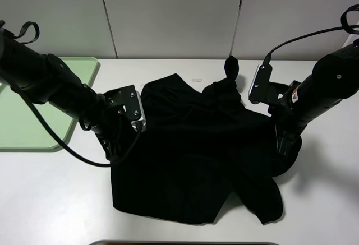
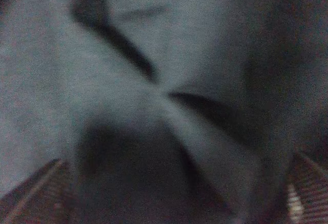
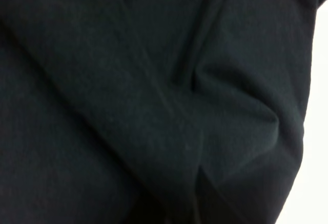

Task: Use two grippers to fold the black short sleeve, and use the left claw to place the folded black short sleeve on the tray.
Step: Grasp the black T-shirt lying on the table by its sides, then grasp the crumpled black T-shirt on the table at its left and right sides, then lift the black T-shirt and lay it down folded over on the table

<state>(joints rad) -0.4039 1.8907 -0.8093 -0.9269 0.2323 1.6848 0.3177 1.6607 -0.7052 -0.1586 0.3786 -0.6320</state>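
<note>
The black short sleeve lies rumpled across the middle of the white table, with one sleeve end sticking up at the back. The left claw is closing at the shirt's left edge; its light grey block shows above it. In the left wrist view, fabric fills the picture and bunches between two ribbed fingers that stand wide apart. The right gripper is buried at the shirt's right edge. The right wrist view shows mostly black fabric. The mint-green tray lies at the far left, with the left arm over it.
A small whitish tape strip lies on the table behind the shirt. A grey panelled wall closes off the back. A dark edge shows at the table's front. Cables trail from both arms.
</note>
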